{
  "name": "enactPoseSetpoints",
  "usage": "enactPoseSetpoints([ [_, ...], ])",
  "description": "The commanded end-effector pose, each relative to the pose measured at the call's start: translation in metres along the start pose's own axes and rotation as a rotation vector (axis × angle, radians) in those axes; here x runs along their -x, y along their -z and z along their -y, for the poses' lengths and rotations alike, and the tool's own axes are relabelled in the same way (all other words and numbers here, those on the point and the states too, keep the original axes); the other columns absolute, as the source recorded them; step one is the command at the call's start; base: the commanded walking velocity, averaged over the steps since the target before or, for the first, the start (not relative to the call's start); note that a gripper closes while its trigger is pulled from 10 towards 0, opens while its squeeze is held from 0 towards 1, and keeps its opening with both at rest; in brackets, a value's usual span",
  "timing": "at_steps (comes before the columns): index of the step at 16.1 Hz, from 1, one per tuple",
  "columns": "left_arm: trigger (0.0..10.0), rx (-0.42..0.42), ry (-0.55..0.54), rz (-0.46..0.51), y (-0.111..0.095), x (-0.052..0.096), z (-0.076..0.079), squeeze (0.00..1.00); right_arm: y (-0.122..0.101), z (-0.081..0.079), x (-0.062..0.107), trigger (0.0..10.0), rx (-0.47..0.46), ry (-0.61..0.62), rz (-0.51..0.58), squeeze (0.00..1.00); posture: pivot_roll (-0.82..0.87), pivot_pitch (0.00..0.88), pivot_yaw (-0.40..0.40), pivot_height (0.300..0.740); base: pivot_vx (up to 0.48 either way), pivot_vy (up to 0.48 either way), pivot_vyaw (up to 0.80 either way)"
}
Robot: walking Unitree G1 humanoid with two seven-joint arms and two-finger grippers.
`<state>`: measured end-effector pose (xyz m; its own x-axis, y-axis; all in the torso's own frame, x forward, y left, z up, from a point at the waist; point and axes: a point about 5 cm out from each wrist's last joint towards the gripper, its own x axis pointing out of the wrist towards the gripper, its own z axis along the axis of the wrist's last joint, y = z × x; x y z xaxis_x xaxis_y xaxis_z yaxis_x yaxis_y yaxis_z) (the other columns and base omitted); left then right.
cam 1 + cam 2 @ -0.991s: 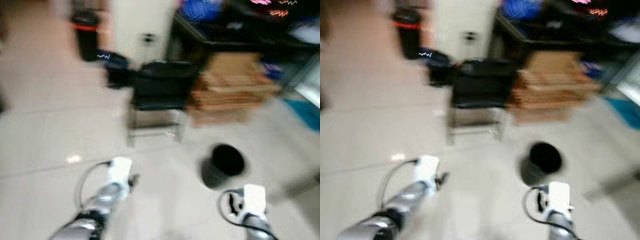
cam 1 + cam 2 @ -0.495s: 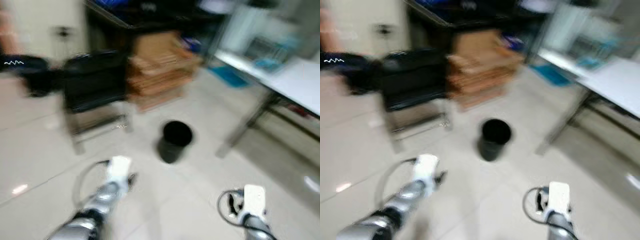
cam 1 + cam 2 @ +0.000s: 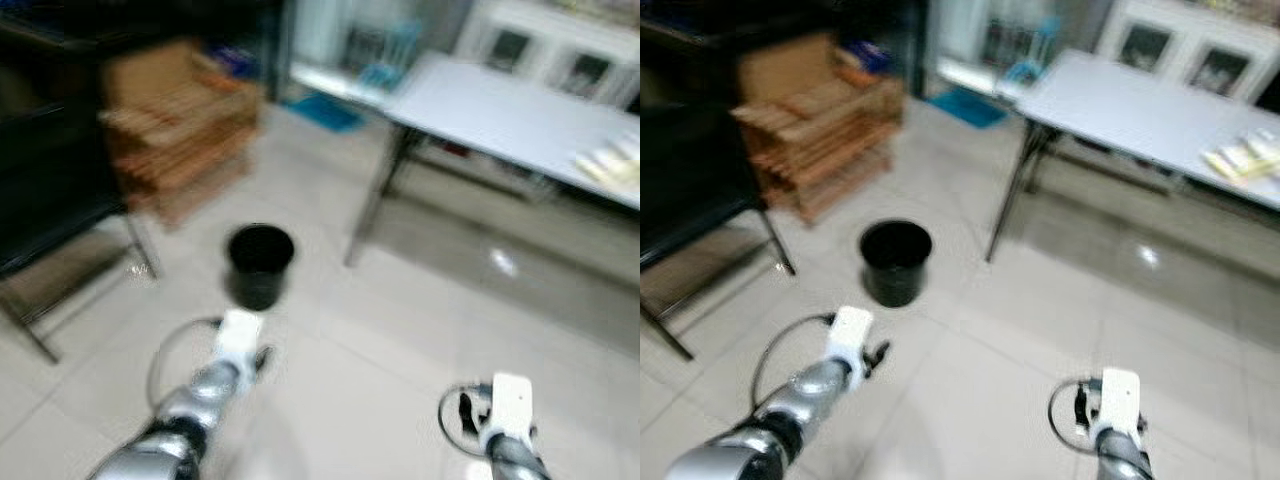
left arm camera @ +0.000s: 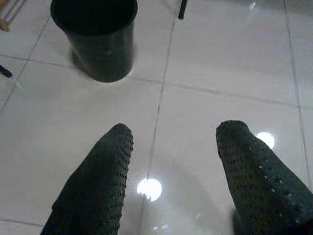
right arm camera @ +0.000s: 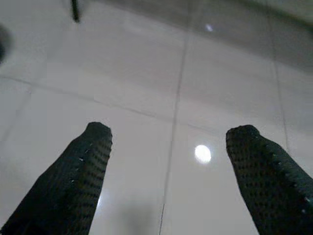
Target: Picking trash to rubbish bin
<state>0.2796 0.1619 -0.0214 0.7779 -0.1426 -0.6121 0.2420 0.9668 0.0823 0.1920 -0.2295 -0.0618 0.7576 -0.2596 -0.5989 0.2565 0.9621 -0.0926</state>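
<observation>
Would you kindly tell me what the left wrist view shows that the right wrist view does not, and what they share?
Left wrist view: the black rubbish bin standing upright on the floor ahead of the open left end effector. Right wrist view: the open right end effector over bare tiles, nothing between its fingers. Both share the glossy pale tiled floor with grout lines and light reflections, and a dark table leg foot at the far edge.

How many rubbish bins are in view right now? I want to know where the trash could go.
1. A single black rubbish bin stands upright on the tiled floor, ahead of the left gripper, beside the slatted wooden rack. Blur may hide others.
</observation>
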Motion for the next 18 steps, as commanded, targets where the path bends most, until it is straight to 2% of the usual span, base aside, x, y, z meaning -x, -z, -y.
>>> enactPoseSetpoints([
  [1, 10.0, -0.008, 0.037, 0.01, -0.004, -0.002, 0.011, 0.0, -0.003, 0.008, -0.001, 10.0, -0.016, 0.033, 0.01, 0.0, 0.21, 0.033, -0.092, 0.74, 0.0, 0.0, -0.79],
  [3, 10.0, -0.04, 0.056, -0.015, 0.0, -0.001, 0.008, 0.0, -0.002, 0.007, 0.0, 10.0, -0.022, 0.048, 0.017, 0.0, 0.21, 0.038, -0.079, 0.74, 0.0, 0.0, -0.8],
  [6, 10.0, -0.084, 0.08, -0.029, 0.0, 0.0, 0.004, 0.0, 0.0, 0.01, 0.001, 10.0, -0.046, 0.07, 0.013, 0.0, 0.21, 0.033, -0.05, 0.74, 0.0, 0.0, 0.0],
  [8, 10.0, -0.113, 0.086, -0.047, 0.005, 0.002, -0.003, 0.0, 0.006, 0.017, 0.005, 10.0, -0.085, 0.113, 0.011, 0.0, 0.18, 0.021, -0.029, 0.74, 0.0, 0.0, 0.0],
  [9, 10.0, -0.141, 0.094, -0.064, 0.009, 0.004, -0.008, 0.0, 0.011, 0.021, 0.008, 10.0, -0.137, 0.144, 0.011, 0.0, 0.17, 0.029, -0.023, 0.74, 0.0, 0.0, 0.0],
  [11, 10.0, -0.192, 0.083, -0.097, 0.017, 0.008, -0.017, 0.0, 0.021, 0.024, 0.014, 10.0, -0.155, 0.158, -0.004, 0.0, 0.15, 0.031, -0.007, 0.74, 0.0, 0.0, 0.0],
  [12, 10.0, -0.191, 0.081, -0.101, 0.018, 0.008, -0.017, 0.0, 0.024, 0.026, 0.015, 10.0, -0.18, 0.162, -0.008, 0.0, 0.15, 0.031, -0.006, 0.74, 0.0, 0.0, 0.0],
  [15, 10.0, -0.208, 0.123, -0.118, 0.023, 0.007, -0.006, 0.0, 0.029, 0.036, 0.02, 10.0, -0.268, 0.18, 0.007, 0.0, 0.1, 0.042, 0.027, 0.74, 0.0, 0.0, 0.0],
  [16, 10.0, -0.219, 0.134, -0.125, 0.024, 0.008, -0.004, 0.0, 0.03, 0.036, 0.021, 10.0, -0.284, 0.177, 0.008, 0.0, 0.1, 0.046, 0.019, 0.74, 0.0, 0.0, 0.0],
  [18, 10.0, -0.245, 0.144, -0.141, 0.027, 0.009, -0.007, 0.0, 0.02, 0.022, 0.016, 10.0, -0.314, 0.11, 0.06, 0.0, 0.13, 0.039, -0.031, 0.74, 0.0, 0.0, 0.0],
])
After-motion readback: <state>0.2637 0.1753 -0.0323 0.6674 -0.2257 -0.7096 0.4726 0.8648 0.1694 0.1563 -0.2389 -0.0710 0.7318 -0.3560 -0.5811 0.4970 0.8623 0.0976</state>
